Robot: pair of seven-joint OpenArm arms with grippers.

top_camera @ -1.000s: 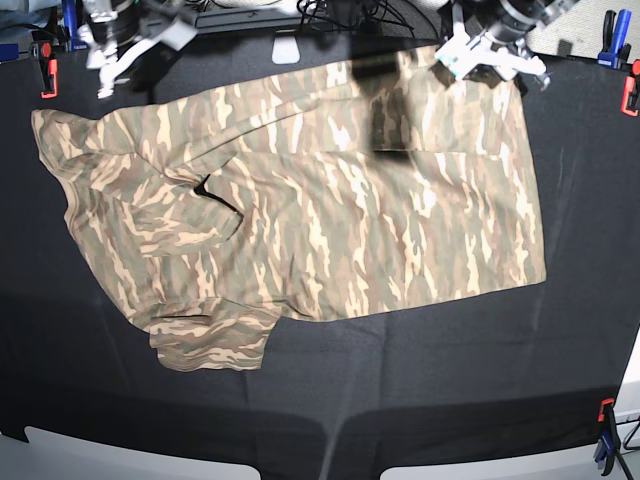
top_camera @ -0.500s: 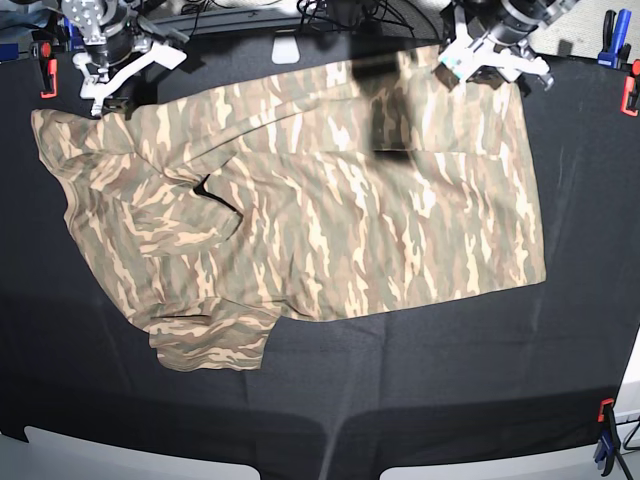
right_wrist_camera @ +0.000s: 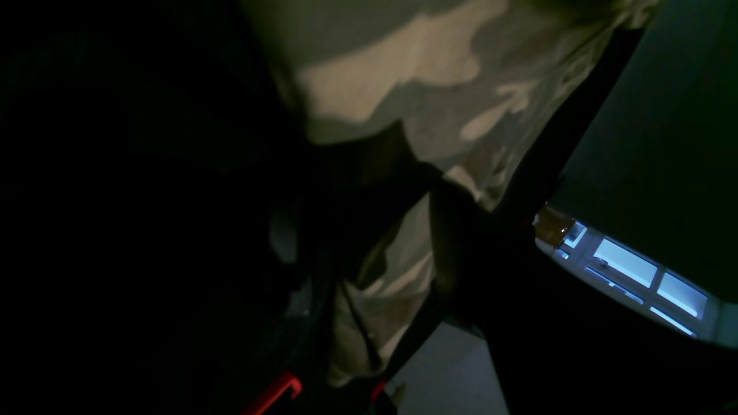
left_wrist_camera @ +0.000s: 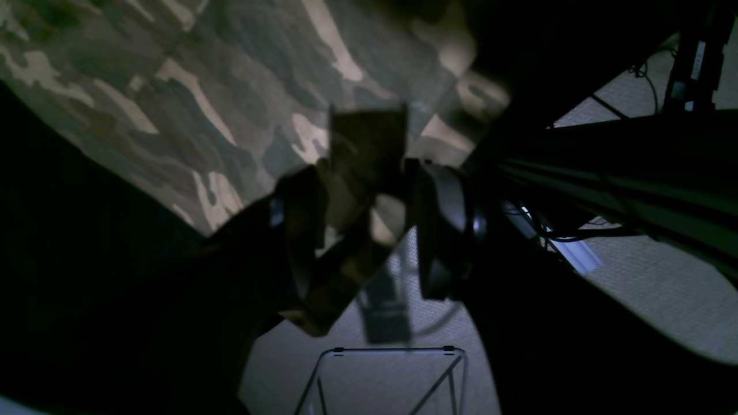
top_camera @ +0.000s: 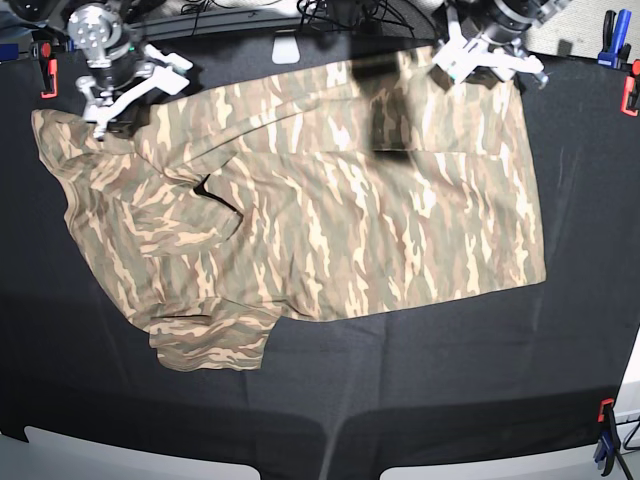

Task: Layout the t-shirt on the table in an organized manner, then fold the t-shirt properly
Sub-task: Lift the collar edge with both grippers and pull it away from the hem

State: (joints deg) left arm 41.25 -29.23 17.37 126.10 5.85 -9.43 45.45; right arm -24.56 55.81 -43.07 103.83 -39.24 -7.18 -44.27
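While most of it lies spread flat across the middle of the table (top_camera: 330,400), the t-shirt (top_camera: 330,210) is not fully smoothed: its hem side runs down the right part of the base view, its collar and shoulder end sits at the left, and one sleeve (top_camera: 215,340) is bunched and folded under near the lower left edge. A small dark gap shows where fabric creases near the collar area. At the far edge of the cloth, a dark shadow falls across the upper middle of the camouflage print. The left gripper (top_camera: 480,62) stands at the shirt's top right corner, and its wrist camera shows a flap of the camouflage fabric between its two dark fingers (left_wrist_camera: 444,230), which stand parted with the cloth lying against the one on the view's left; whether they truly pinch it I cannot tell. The right gripper (top_camera: 118,100) hangs over the top left corner by the shoulder, its white fingers (top_camera: 140,88) spread apart, and its wrist view shows shirt fabric running through the gap between them. Red and blue clamps (top_camera: 46,70) hold the black cloth at the table's corners.
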